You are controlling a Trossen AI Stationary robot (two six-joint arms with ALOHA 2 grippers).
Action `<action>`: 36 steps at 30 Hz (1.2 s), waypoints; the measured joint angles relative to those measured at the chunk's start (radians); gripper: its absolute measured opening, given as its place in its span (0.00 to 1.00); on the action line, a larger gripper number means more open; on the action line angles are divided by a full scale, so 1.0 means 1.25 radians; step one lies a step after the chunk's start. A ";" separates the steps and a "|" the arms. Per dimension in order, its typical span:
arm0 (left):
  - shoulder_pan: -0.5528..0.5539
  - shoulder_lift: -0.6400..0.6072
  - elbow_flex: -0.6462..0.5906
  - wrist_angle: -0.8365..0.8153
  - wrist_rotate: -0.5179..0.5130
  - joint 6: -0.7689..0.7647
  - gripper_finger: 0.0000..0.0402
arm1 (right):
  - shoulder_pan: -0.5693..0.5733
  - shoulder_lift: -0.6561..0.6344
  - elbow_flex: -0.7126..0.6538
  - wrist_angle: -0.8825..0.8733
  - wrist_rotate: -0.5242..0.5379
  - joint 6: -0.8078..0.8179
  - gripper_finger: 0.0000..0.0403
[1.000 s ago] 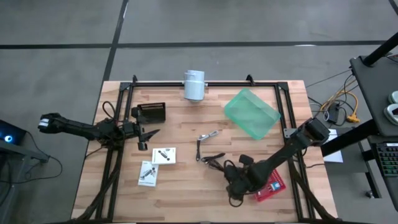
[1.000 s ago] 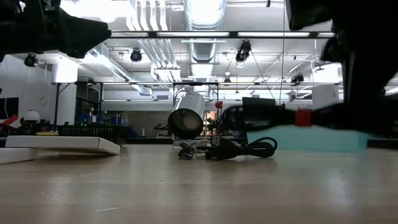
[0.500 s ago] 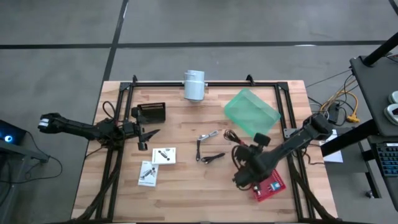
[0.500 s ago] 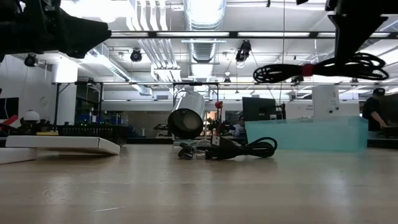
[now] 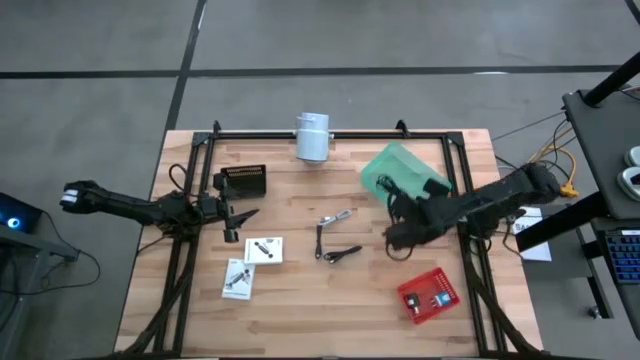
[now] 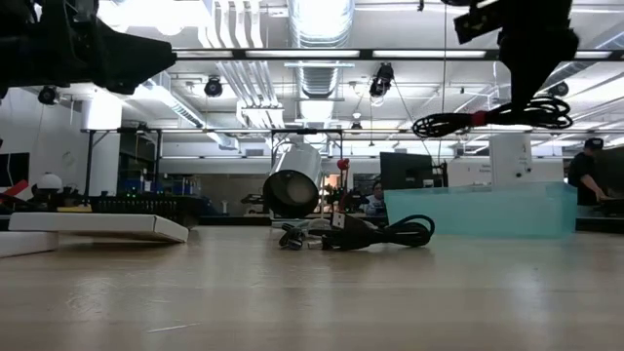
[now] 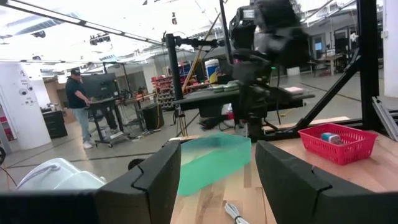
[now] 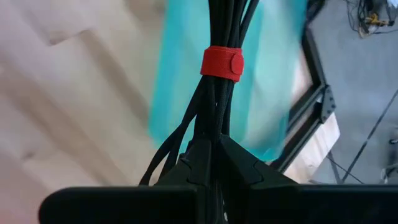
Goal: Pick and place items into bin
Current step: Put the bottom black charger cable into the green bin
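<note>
My right gripper (image 5: 402, 218) is shut on a coiled bundle of black cords (image 5: 393, 190) tied with a red strap (image 8: 222, 63). It hangs in the air over the near-left part of the translucent green bin (image 5: 425, 190), above the bin's rim (image 6: 478, 191) in the low view. On the table lie another black cord (image 5: 341, 255), a coiled grey cable (image 5: 335, 218) and two white packets (image 5: 264, 248) (image 5: 237, 278). My left gripper (image 7: 217, 180) waits open near the table's left side (image 5: 236, 214), touching nothing. My right gripper pinches the cord bundle between its two shut fingers (image 8: 239, 165), near the middle of the coil (image 8: 210, 134), a little behind the red strap. The fingers come slanting down from the table's right. The bundle is lifted clear and sticks out roughly level (image 6: 487, 117) beyond them.
A red basket (image 5: 428, 295) sits near the table's near right corner. A black ribbed block (image 5: 243, 180) lies beside the left arm. A white cylinder (image 5: 312, 137) stands at the far edge. A black frame (image 5: 190, 260) runs along the table's sides. A person (image 7: 79, 106) stands far back in the room.
My right gripper has risen from the table near the red basket with the cord bundle. It carried the bundle toward the far edge until it came over the green bin. The bundle, first low by the table, now hangs clear above the bin's rim.
</note>
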 joint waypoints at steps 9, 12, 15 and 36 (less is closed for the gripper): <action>0.000 0.016 0.000 0.000 0.000 -0.001 0.48 | -0.230 -0.199 -0.149 0.204 -0.014 -0.281 0.03; 0.000 0.022 0.000 0.000 0.000 -0.001 0.48 | -0.328 -0.266 -0.203 0.329 -0.090 -0.401 0.03; 0.000 0.027 0.000 0.000 0.000 -0.001 0.48 | -0.417 -0.313 -0.243 0.382 -0.143 -0.471 0.03; 0.000 0.030 0.000 0.000 0.000 -0.001 0.48 | -0.727 -0.284 -0.351 0.462 -0.211 -0.731 0.03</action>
